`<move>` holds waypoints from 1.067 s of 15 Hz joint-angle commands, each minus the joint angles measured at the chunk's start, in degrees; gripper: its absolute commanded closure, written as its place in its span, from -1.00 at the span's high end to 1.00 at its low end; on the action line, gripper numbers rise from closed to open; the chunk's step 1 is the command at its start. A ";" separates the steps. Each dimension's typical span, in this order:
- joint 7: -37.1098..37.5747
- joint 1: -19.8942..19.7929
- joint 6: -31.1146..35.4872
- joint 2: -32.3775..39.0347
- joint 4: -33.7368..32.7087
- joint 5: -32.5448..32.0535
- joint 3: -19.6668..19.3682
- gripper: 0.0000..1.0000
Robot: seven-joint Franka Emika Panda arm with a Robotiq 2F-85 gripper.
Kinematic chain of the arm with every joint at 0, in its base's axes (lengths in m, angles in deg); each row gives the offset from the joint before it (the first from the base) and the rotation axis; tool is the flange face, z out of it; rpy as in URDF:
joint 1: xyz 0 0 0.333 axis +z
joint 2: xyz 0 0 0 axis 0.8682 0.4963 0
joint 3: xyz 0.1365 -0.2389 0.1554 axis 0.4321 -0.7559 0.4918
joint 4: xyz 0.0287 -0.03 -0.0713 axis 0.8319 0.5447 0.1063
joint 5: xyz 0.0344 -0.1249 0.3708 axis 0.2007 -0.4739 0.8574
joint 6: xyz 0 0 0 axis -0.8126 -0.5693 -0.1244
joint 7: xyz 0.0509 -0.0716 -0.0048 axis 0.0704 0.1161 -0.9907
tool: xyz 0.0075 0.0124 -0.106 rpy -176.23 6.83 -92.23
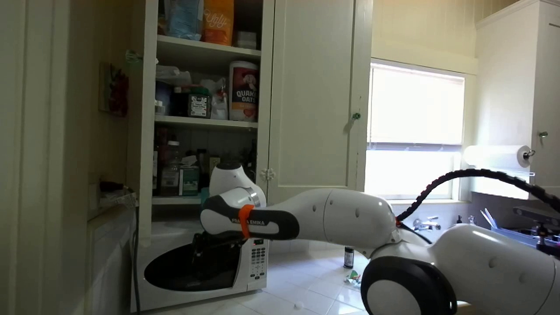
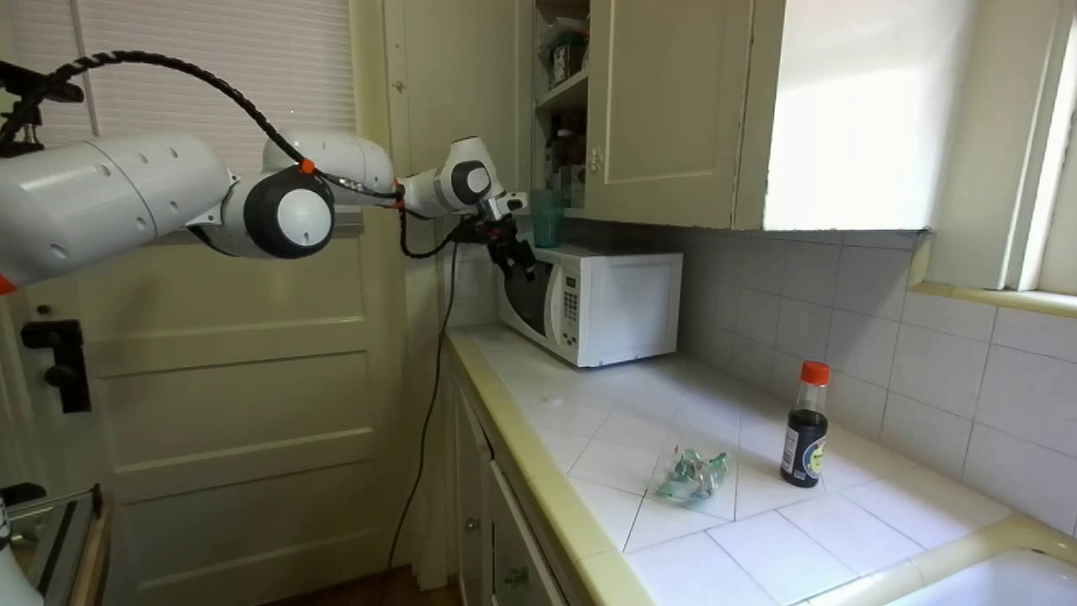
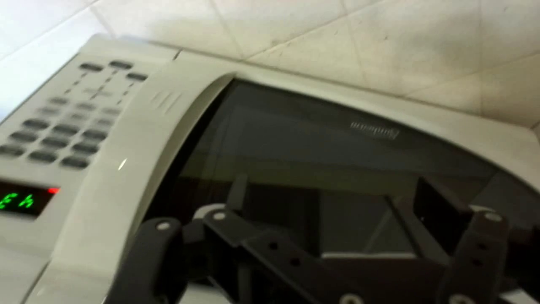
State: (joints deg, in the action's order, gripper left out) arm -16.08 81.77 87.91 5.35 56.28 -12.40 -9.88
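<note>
Hanging wide-spread and empty, the gripper (image 3: 337, 200) angles down just in front of the microwave (image 2: 635, 307), presumably so its fingers (image 3: 441, 211) face the dark door (image 3: 278, 135) (curved handle (image 3: 120, 177) just beside them), though the blurred wrist view leaves contact unclear.

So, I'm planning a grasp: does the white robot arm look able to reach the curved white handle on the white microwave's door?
Probably yes: its open black gripper hangs before the dark door window, close to the handle, with nothing visible between them.
</note>
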 commanded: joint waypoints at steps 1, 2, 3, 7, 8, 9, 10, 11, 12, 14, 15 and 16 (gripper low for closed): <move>-0.25 0.39 0.73 5.63 -1.91 2.82 1.42 1.00; 0.03 0.68 0.37 6.48 -2.04 2.57 1.13 1.00; 1.45 1.32 -1.06 6.82 -2.00 1.77 0.10 1.00; 4.77 3.36 -6.03 6.45 -1.71 1.54 -0.78 1.00; 5.12 3.85 -7.42 5.34 -0.42 1.81 -0.56 1.00; 6.15 4.31 -9.56 4.16 0.86 2.11 -0.36 1.00; 7.21 4.55 -11.40 3.84 0.81 2.38 -0.18 1.00; 8.50 4.89 -13.87 3.34 0.91 2.43 -0.21 1.00; 9.33 5.21 -16.99 2.66 1.18 2.44 -0.21 1.00; 9.97 5.08 -23.31 1.23 1.30 2.56 -0.10 1.00; 11.07 4.89 -25.83 0.78 1.07 2.45 -0.33 1.00; 8.54 4.07 -26.41 0.52 0.54 3.08 0.67 1.00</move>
State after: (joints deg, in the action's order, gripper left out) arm -6.41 87.01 65.96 8.11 55.77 -11.30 -9.88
